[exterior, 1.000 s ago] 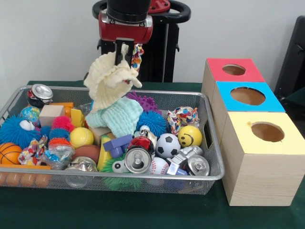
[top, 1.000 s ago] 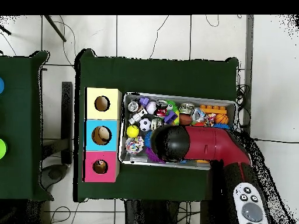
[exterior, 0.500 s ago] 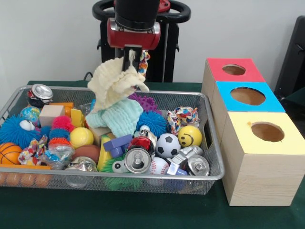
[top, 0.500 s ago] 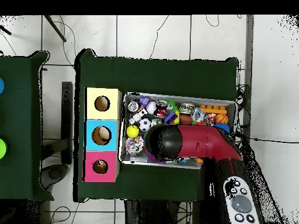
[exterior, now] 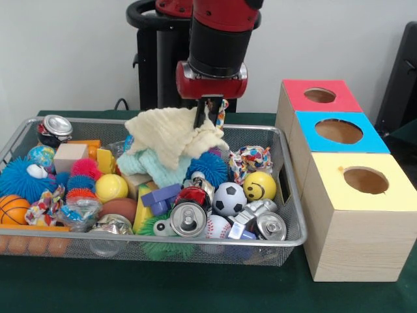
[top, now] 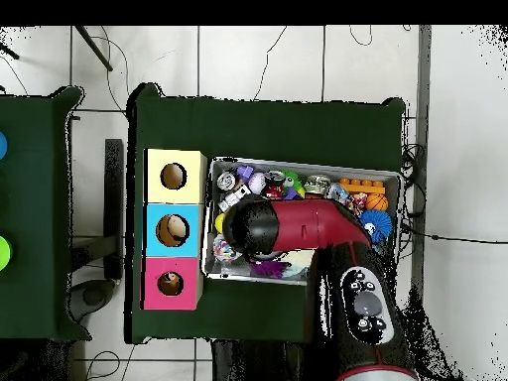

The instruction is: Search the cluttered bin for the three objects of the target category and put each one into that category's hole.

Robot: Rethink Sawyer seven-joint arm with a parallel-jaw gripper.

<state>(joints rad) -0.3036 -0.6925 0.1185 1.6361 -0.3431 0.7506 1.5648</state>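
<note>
We see a soft, pale yellow knitted cloth (exterior: pixel 171 135) hanging from our black gripper (exterior: pixel 210 116), whose fingers are pinched tight on one corner of it. The rest of the cloth droops down from the gripper and rests on a light green knitted cloth (exterior: pixel 156 166) in the silver wire mesh bin (exterior: pixel 294 215). Just behind our gripper hangs a little colourful rope toy (exterior: pixel 222 112). Under it sit a blue spiky ball (exterior: pixel 210 167) and a black and white soccer ball (exterior: pixel 229 198). Off to one side stand three wooden boxes with round holes: red top (exterior: pixel 320 95), blue top (exterior: pixel 338 131), yellow top (exterior: pixel 365 180).
</note>
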